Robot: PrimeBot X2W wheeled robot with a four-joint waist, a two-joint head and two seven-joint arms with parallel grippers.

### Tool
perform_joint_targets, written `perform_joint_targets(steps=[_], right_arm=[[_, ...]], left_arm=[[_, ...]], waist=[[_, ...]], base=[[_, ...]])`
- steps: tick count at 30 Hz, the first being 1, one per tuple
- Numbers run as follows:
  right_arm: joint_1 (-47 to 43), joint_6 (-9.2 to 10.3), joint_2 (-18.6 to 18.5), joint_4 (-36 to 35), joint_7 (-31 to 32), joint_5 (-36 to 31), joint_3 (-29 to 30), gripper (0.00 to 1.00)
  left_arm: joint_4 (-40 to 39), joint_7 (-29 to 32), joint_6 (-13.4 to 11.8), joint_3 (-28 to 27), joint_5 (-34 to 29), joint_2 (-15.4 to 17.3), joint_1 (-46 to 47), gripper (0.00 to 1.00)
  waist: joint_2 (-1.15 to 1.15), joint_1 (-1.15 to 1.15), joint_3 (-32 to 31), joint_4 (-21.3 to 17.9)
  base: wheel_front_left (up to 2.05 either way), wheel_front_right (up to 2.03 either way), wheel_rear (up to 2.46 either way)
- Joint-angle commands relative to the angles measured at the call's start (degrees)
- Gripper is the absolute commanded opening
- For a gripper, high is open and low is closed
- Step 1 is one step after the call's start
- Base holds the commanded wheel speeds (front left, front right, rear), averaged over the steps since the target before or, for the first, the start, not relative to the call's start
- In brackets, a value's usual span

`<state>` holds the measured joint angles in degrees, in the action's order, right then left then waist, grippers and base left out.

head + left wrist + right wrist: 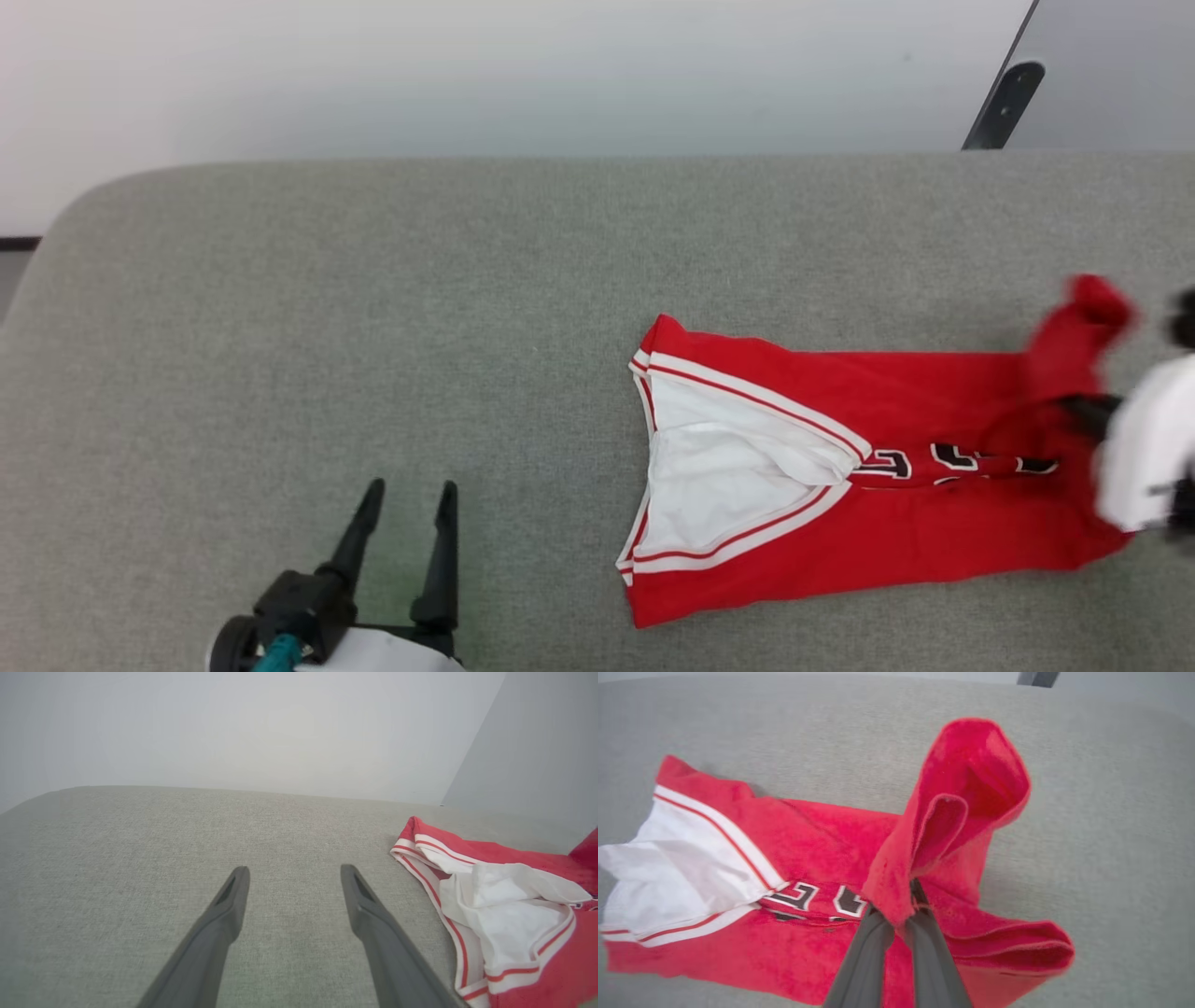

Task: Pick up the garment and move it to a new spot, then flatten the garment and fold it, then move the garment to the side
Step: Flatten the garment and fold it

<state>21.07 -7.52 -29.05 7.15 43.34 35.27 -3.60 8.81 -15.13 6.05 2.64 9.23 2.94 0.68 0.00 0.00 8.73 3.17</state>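
Red jersey on grey: the garment [840, 485] lies stretched across a grey fabric surface [373, 280], sitting toward 4 o'clock in the head view. Its white-lined, stripe-trimmed end points to 9 o'clock, and black, white-edged lettering [934, 460] shows along a crease through its middle.

In the right wrist view, the right gripper [903, 905] has its two dark fingers pinched together on a fold of red cloth at the garment's other end. One flap stands up from the fingertips toward 1 o'clock and a second fold lies at 4 o'clock. The rest of the shirt spreads flat toward 9 o'clock.

In the head view that arm's pale wrist housing [1148, 448] comes in at the 3 o'clock edge, its fingers pointing toward 9 o'clock and the raised red flap just above them.

The left gripper [411, 490] sits at 7 o'clock in the head view, fingers pointing to 12 o'clock and spread wide with only bare fabric surface between them. The garment lies off to its 3 o'clock, well apart. In the left wrist view the shirt's white end is near the right-hand finger but not touching it. The left fingers are held clear above the surface.
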Motion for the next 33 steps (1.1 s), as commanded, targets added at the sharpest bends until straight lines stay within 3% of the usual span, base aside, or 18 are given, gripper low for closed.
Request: perform_joint_targets(steps=[1,9,16,24,25,26,27,28,29,33], right_arm=[[0.4,0.08,1.1,-2.2,0.7,1.2,-2.6,0.0],[2.7,0.08,5.9,-7.2,2.9,3.9,-14.6,0.0],[5.9,0.08,9.2,-2.5,0.2,3.1,-22.4,0.0],[7.6,0.08,11.9,5.8,-5.4,3.5,-27.0,0.0],[7.8,0.08,11.9,6.6,-6.0,3.5,-27.4,0.13],[8.0,0.08,12.0,7.3,-6.7,3.4,-27.7,0.34],[8.1,0.08,12.1,8.0,-7.3,3.5,-28.2,0.45],[8.3,0.08,12.2,8.6,-8.0,3.5,-28.6,0.82],[8.4,0.08,12.3,9.1,-8.9,3.4,-29.0,1.0],[8.6,0.08,12.5,10.6,-11.9,4.0,-29.2,1.0]], left_arm=[[0.3,0.0,-0.4,0.5,0.6,-0.1,-0.8,1.0],[0.4,0.0,-1.6,2.5,3.1,-0.1,-0.7,1.0],[0.7,0.0,-2.0,3.9,4.5,-0.1,-0.1,1.0],[0.8,0.0,-2.5,4.9,5.1,-0.1,0.2,1.0],[0.8,0.0,-2.5,4.9,5.1,-0.1,0.2,1.0],[0.9,0.0,-2.6,5.0,5.2,-0.1,0.2,1.0],[1.0,0.0,-2.6,4.9,5.2,-0.1,0.2,1.0],[1.1,0.0,-2.6,4.8,5.3,-0.1,0.1,1.0],[1.2,0.0,-2.6,4.7,5.3,-0.1,0.1,1.0],[1.5,0.0,-2.3,4.4,5.2,-0.1,-0.2,1.0]], waist=[[0.0,0.0,-1.0,0.5],[0.0,0.0,-1.3,3.8],[0.0,0.0,-0.6,6.7],[0.0,0.0,-0.2,8.1],[0.0,0.0,-0.3,8.2],[0.0,0.0,-0.4,8.1],[0.0,0.0,-0.6,8.0],[0.0,0.0,-0.8,7.8],[0.0,0.0,-1.1,7.6],[0.0,0.0,-2.2,6.3]], base=[[0.0,0.0,0.0],[0.0,0.0,0.0],[0.0,0.0,0.0],[0.0,0.0,0.0],[0.0,0.0,0.0],[0.0,0.0,0.0],[0.0,0.0,0.0],[0.0,0.0,0.0],[0.0,0.0,0.0],[0.0,0.0,0.0]])
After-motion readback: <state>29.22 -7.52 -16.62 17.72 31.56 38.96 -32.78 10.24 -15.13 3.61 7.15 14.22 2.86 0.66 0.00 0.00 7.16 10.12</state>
